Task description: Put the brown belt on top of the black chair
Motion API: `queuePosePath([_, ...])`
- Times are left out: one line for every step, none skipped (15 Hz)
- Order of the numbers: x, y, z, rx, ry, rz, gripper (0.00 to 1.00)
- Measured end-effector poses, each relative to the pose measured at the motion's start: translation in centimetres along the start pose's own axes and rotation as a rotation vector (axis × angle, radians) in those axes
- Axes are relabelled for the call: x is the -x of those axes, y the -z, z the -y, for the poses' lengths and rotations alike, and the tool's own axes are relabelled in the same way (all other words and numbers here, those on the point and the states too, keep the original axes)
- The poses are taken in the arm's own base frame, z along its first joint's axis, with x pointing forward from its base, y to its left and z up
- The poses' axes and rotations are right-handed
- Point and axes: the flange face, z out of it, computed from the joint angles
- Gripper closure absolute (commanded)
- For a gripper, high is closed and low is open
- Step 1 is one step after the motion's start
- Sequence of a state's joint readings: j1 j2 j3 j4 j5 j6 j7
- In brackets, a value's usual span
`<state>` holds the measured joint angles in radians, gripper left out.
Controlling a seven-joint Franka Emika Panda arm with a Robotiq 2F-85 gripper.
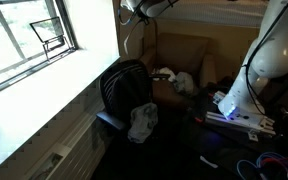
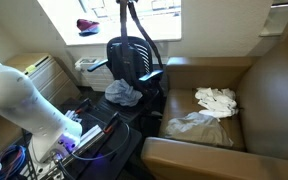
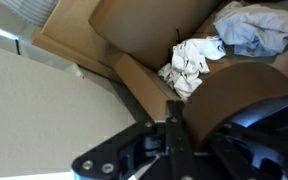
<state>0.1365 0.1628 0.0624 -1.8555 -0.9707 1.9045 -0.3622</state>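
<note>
Gripper [image 1: 136,8] at the top edge in an exterior view, clamped on the brown belt [image 1: 127,40]. The belt dangles as a thin strap above the black chair [image 1: 124,85]. A grey cloth [image 1: 142,122] lies on the seat, and a brown armchair [image 1: 184,55] stands farther back on the right.

In an exterior view the brown belt [image 2: 121,20] hangs as a dark loop over the black chair [image 2: 132,58]; whether it touches the backrest I cannot tell.

In the wrist view the gripper [image 3: 172,128] has its fingers pressed together. A blurred brown band just to the right looks like the belt. A white cloth [image 3: 189,60] lies in the armchair beyond.
</note>
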Motion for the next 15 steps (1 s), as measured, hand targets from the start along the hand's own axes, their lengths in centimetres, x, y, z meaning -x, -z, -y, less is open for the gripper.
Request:
queuePosePath([-0.6, -1.4, 1.0, -0.01, 0.029, 0.039, 0.99])
queuePosePath([-0.9, -2.7, 1.7, -0.018, 0.051, 0.081, 0.99])
queuePosePath([-0.8, -4.1, 2.2, -0.023, 0.068, 0.124, 0.97])
queuePosePath([-0.4, -5.4, 2.5, -0.024, 0.081, 0.163, 0.97])
queuePosePath([0.0, -6.3, 2.5, -0.026, 0.086, 0.189, 0.97])
queuePosePath([0.3, -6.8, 2.4, -0.028, 0.084, 0.198, 0.97])
queuePosePath([0.4, -6.9, 2.3, -0.028, 0.083, 0.202, 0.99])
queuePosePath([0.4, -6.9, 2.3, -0.027, 0.083, 0.203, 0.99])
queuePosePath([0.3, -6.8, 2.4, -0.029, 0.084, 0.199, 0.99])
queuePosePath([0.0, -6.5, 2.6, -0.033, 0.086, 0.192, 0.99])
queuePosePath([-0.5, -6.2, 3.1, -0.046, 0.09, 0.179, 0.99])
queuePosePath([-1.5, -5.6, 4.0, -0.074, 0.098, 0.151, 0.99])
queuePosePath([-2.9, -4.7, 5.2, -0.102, 0.113, 0.115, 0.99])
queuePosePath([-4.4, -3.4, 6.5, -0.123, 0.134, 0.072, 0.99])
queuePosePath([-5.9, -2.0, 7.7, -0.136, 0.155, 0.033, 0.99])
